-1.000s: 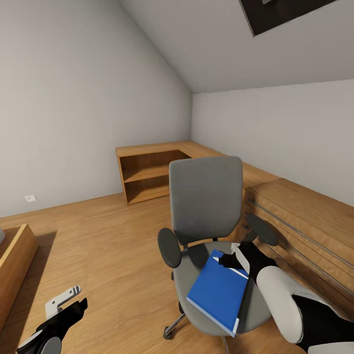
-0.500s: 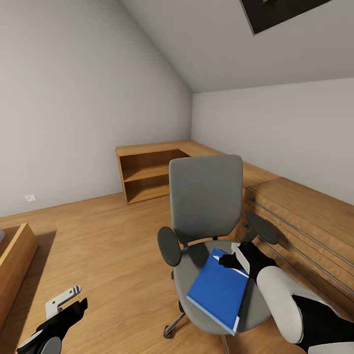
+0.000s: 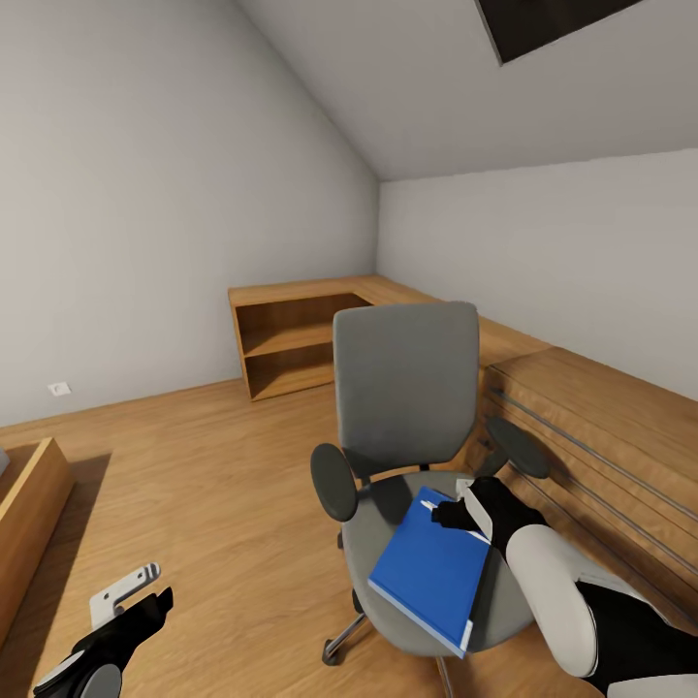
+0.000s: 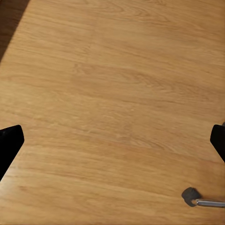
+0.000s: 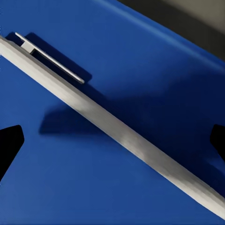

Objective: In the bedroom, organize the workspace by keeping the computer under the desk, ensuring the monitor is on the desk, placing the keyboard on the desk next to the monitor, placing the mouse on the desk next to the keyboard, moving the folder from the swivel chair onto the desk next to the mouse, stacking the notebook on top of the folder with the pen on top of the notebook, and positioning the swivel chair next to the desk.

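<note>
The swivel chair point(image 3: 405, 388), with grey seat and back and black armrests, stands in the middle of the wood floor. On its seat lies the flat blue folder point(image 3: 427, 572), tilted across the cushion. My right gripper point(image 3: 448, 514) hovers at the folder's far corner, close above it. In the right wrist view that gripper point(image 5: 112, 140) is open, its black fingertips wide apart over the folder point(image 5: 140, 70) and the white pen on it. My left gripper point(image 3: 136, 611) hangs low at the left, open over bare floor point(image 4: 112, 140).
A low wooden shelf unit point(image 3: 291, 349) fills the far corner. A light wooden drawer chest point(image 3: 601, 436) runs along the right wall, close behind the chair. Another wooden piece point(image 3: 29, 504) sits at the left edge. A chair castor point(image 4: 191, 197) shows near my left gripper.
The head view has shifted very slightly. Both arms, the chair and the folder hold their places.
</note>
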Robot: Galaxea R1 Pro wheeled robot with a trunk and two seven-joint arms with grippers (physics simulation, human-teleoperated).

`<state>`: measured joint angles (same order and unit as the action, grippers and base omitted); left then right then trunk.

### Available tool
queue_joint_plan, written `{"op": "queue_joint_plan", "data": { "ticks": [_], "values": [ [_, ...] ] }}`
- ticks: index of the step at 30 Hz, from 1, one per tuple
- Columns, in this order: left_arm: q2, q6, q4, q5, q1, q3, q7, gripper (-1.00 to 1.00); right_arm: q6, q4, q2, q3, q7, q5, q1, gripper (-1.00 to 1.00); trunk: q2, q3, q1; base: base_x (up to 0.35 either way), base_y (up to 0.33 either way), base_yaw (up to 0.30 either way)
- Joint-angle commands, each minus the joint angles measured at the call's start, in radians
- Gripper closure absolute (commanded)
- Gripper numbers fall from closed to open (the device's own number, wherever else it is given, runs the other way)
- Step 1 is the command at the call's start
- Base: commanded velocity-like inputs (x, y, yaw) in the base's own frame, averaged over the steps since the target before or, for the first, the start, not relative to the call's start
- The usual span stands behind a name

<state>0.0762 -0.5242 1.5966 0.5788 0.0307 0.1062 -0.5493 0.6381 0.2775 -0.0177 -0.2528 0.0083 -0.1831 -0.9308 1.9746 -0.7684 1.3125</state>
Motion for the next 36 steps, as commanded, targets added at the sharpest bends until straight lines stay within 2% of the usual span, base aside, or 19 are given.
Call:
{"op": "queue_joint_plan", "data": {
  "ticks": [1,10,11,36],
  "values": [
    [0.001,-0.002,0.002,0.01,0.0,0.0,-0.008,-1.0,0.005,0.002,-0.001,-0.008,0.001,-0.009,0.0,-1.0,0.0,-0.001,0.0,0.0,0.0,0.0],
    [0.001,-0.002,0.002,0.01,0.0,0.0,-0.008,-1.0,0.005,0.002,-0.002,-0.008,0.001,-0.031,0.0,-1.0,0.0,-0.001,0.0,0.0,0.0,0.0],
    [0.001,-0.002,0.002,0.01,0.0,0.0,-0.008,-1.0,0.005,0.002,-0.002,-0.008,0.001,-0.032,0.0,1.0,0.0,-0.001,0.0,0.0,0.0,0.0],
    [0.002,-0.006,0.002,0.01,0.0,0.0,-0.007,-1.0,0.005,0.002,-0.005,-0.008,0.001,-0.038,0.0,1.0,0.0,-0.001,0.0,0.0,0.0,0.0]
  ]
}}
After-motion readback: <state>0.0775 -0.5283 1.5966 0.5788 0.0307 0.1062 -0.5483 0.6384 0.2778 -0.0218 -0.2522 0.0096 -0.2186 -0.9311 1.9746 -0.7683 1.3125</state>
